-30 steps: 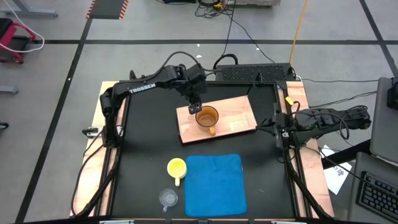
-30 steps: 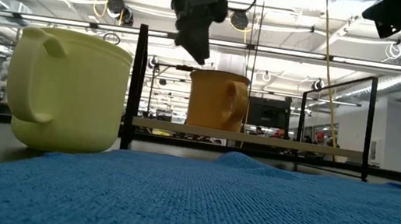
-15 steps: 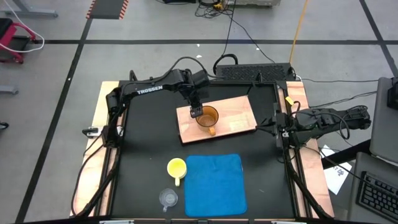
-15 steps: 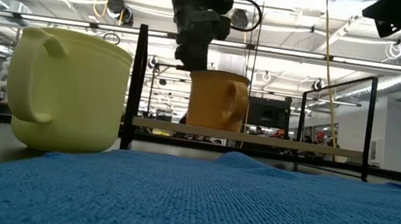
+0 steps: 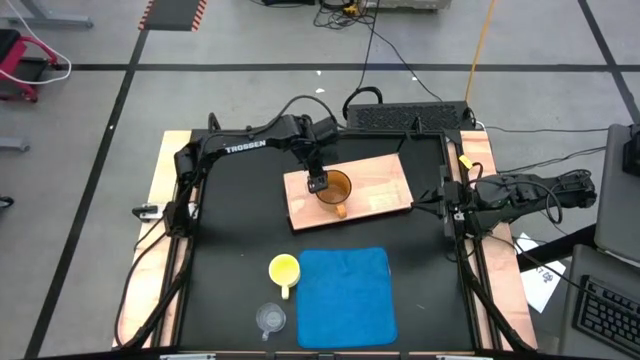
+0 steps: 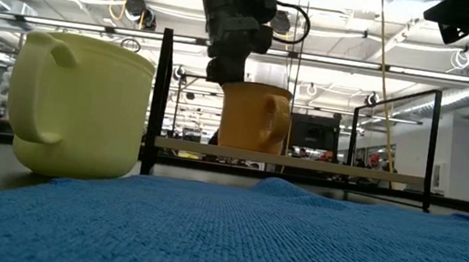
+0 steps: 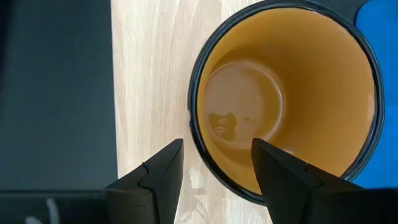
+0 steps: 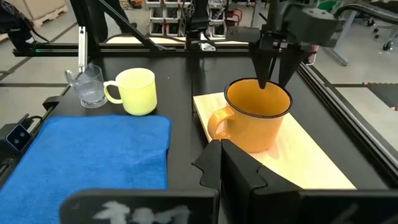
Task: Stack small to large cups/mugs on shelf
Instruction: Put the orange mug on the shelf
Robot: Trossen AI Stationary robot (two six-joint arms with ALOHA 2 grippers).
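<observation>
The left gripper is down at the amber mug, fingers spread and straddling the left part of the rim: one finger outside the wall, the other inside the bowl; I cannot tell whether either pad is touching, but nothing is pinched. That straddle reads as a rim grip being set up or let go; which of the two I cannot say.

The mug stands upright on the shelf, mouth up, long axis vertical, its handle pointing toward the near edge of the table; it is the largest vessel, so it makes sense as the base of the stack, and the board at the table's far middle is where the stack belongs.

The yellow mug waits upright on the black table, touching the left edge of the blue mat, its handle pointing near too; the clear cup sits just nearer than it, also upright; both are well apart from the shelf, so two nestings look to be left.

The right gripper is parked at the right side of the table, well clear, fingers pressed together and empty; it looks across at the board and takes no part.
</observation>
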